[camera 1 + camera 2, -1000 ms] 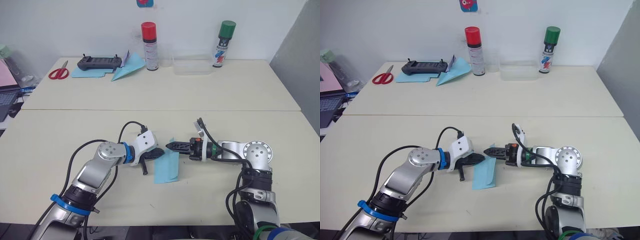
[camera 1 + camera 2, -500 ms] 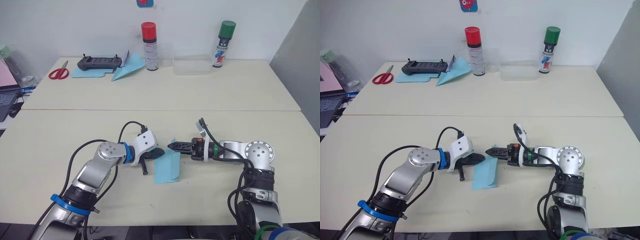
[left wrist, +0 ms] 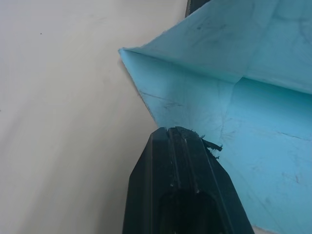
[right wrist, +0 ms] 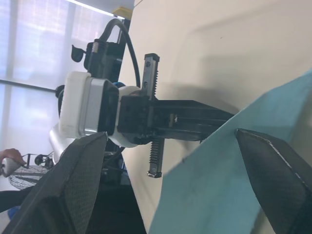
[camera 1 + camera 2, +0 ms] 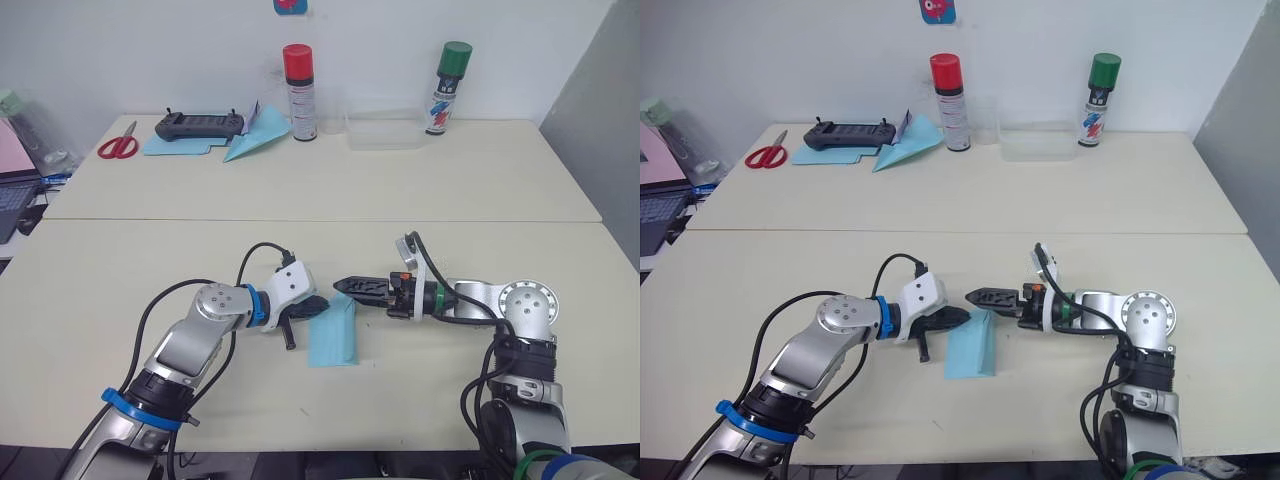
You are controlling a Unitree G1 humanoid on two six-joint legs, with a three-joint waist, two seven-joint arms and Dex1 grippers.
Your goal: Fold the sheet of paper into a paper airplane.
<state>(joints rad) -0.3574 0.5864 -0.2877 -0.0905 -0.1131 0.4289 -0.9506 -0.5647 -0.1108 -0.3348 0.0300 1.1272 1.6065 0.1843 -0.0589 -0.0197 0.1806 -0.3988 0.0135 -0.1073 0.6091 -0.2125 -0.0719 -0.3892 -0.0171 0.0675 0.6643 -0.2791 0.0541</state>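
While the sheet of paper (image 5: pixel 333 335) lies on the near table (image 5: pixel 560 300) between the two arms as a partly folded light-blue wedge, its far corner lifts off the surface toward the right gripper (image 5: pixel 347 286), which sits just at 1 o'clock of it.

**Risk.** The likeliest failure, judged from this layout, is a skewed or crumpled fold: the raised flap is thin, and if the right gripper presses it down off the existing crease line, the layers would misalign. A second risk is that the sheet slides or tears at its 9 o'clock edge, where the left gripper (image 5: pixel 309 308) pins it, should the right arm pull while the left holds firm.

**Left arm.** It reaches in from 7 o'clock, elbow bent, forearm pointing toward 3 o'clock. In the left wrist view one black finger (image 3: pixel 183 180) rests on the paper's edge beside a crease; the fingers appear pressed together onto the sheet.

**Right arm.** It extends from 4 o'clock, forearm nearly level and pointing toward 9 o'clock. In the right wrist view its two fingers stand wide apart with the paper's edge rising between them, gripping nothing.

**Background.** On the far table at 11 o'clock lie scissors (image 5: pixel 118 146), a black controller (image 5: pixel 198 125) and another blue paper dart (image 5: pixel 254 135); two spray cans (image 5: pixel 297 92) stand at 12 o'clock.
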